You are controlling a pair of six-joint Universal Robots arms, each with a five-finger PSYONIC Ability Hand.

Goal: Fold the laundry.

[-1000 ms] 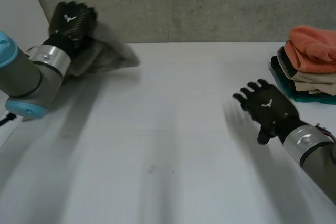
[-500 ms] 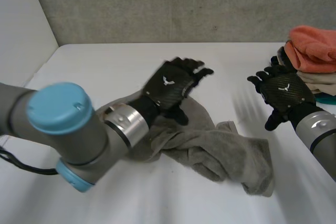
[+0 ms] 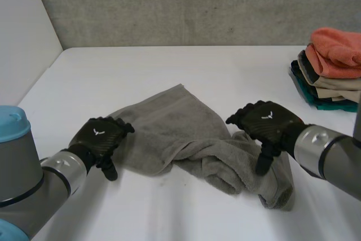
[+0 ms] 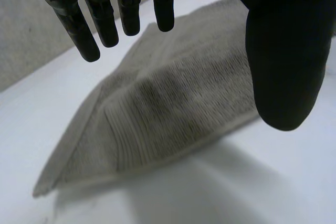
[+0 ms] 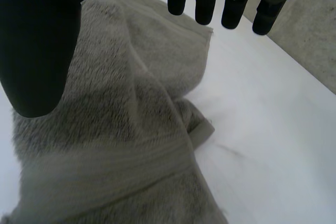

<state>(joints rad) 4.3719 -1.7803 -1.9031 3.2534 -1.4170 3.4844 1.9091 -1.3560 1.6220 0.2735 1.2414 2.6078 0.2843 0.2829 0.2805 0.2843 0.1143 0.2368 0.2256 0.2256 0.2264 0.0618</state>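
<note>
The left hand (image 3: pixel 98 138) is resting poised with fingers relaxed, holding nothing. A flat corner of the grey towel (image 3: pixel 169 118) is lying just beyond its fingertips. The towel is sprawling crumpled on the white table (image 3: pixel 169 66), bunching thickest beneath the right hand (image 3: pixel 264 123), whose fingers are likewise spread and empty. Judgement: soft, limp, light terry, which is probably best taken by pinching the hemmed corners, not the bunched middle.

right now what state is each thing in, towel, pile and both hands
grey towel: unfolded, crumpled on the table, bunched at its right end
folded pile: stacked at the table's right edge
left hand: open, at the towel's left edge
right hand: open, over the bunched end
</note>
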